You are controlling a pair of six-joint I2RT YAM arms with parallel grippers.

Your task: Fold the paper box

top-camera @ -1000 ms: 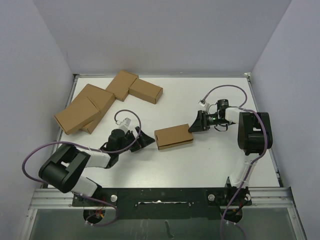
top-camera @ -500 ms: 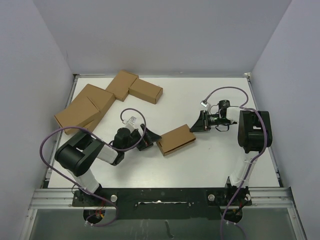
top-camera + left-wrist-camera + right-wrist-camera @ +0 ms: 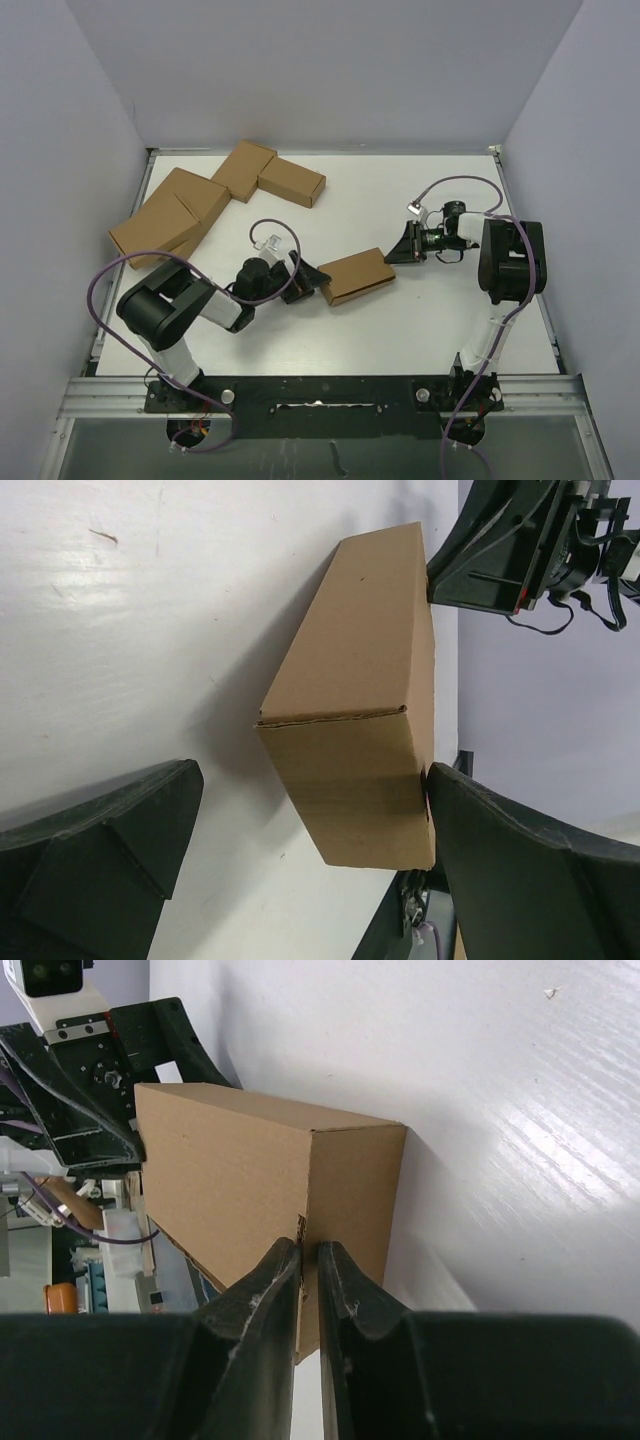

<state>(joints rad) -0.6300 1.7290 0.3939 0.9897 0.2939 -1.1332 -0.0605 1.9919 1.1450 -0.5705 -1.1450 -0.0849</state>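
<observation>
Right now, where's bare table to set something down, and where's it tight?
Free: the table strip nearer than the paper box, between the arm bases; also the far middle, between the carton cluster and the right gripper. Crowded: the far-left corner, and centre, where the left gripper and right one bracket the box.

Spread left pincer (image 3: 312, 785) straddles paper box (image 3: 352, 695).

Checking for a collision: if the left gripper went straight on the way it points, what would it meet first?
The paper box: its near end face sits between the open fingers of the left gripper, one seemingly touching it.
</observation>
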